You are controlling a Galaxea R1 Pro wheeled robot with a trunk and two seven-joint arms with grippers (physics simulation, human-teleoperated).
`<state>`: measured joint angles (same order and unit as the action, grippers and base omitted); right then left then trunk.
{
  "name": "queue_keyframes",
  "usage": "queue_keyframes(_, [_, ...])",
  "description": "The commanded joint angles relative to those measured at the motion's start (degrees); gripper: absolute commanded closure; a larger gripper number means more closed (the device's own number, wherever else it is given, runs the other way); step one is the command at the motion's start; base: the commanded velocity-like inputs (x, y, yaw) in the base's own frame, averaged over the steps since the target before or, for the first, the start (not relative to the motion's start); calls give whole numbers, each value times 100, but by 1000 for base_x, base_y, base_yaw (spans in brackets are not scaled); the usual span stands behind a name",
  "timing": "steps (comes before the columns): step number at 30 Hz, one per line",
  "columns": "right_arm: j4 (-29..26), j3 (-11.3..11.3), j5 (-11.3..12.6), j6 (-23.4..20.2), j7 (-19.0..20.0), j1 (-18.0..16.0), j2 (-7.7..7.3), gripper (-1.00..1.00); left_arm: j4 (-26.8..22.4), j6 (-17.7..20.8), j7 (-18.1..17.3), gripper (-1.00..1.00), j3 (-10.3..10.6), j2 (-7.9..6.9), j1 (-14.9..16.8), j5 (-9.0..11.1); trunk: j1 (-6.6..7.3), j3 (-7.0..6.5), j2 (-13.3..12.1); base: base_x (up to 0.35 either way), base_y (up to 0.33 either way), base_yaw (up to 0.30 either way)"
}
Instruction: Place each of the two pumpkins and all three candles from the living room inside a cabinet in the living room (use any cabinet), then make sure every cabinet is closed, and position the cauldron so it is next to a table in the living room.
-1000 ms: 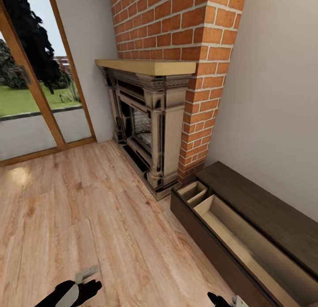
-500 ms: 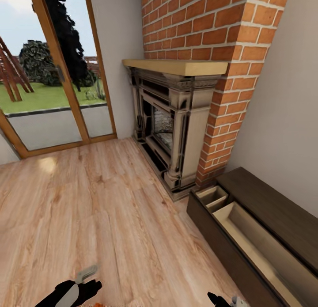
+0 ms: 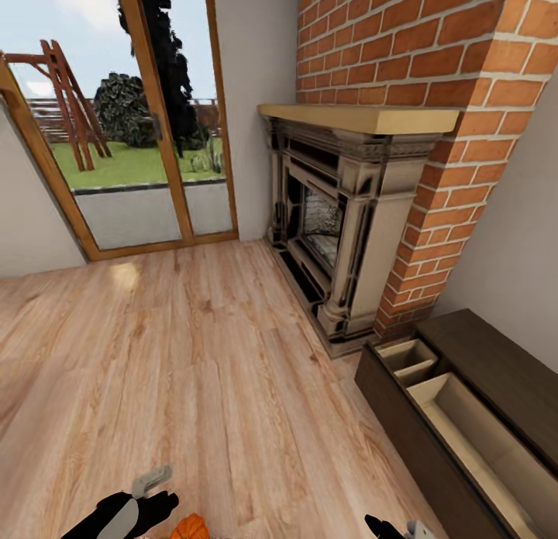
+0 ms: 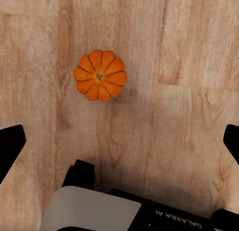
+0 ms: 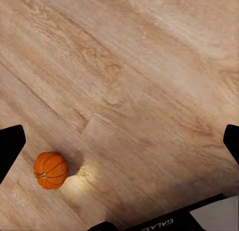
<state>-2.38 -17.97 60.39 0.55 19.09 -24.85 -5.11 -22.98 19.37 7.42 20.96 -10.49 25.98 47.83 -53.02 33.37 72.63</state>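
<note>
One pumpkin sits on the floor at bottom centre, beside the left gripper — fingers apart, empty; right gripper likewise spread; cabinet lower right — drawers open.

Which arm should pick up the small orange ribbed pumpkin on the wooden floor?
Probably left: the small orange ribbed pumpkin sits ahead between the open left gripper fingers, beside it in the head view.

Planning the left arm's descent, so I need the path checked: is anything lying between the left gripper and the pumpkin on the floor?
No. In the left wrist view, just bare wooden floor separates the open left gripper from the pumpkin.
</note>
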Motion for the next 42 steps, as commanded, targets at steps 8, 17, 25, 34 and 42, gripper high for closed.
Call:
queue_keyframes(8, [1,-48,44,39,-60,-2,1,-100,-14,15,49,-100,49,-6,3,60,0,5,3,55,4,292])
queue_keyframes(17, [1,-48,43,41,-64,-2,-3,-100,-14,-146,43,-100,57,-6,3,60,0,5,3,183,41,292])
queue_keyframes(25, [1,-48,37,34,-53,-2,-8,-100,-14,-186,41,-100,58,-11,3,62,0,5,3,129,14,292])
queue_keyframes(34, [1,-48,27,34,-48,-2,-8,-100,-14,-188,40,-100,58,-14,3,60,0,5,3,103,8,133])
queue_keyframes(42, [1,-48,27,33,-38,-2,-8,-100,-14,-188,42,-100,58,-7,3,60,0,5,3,96,-16,36])
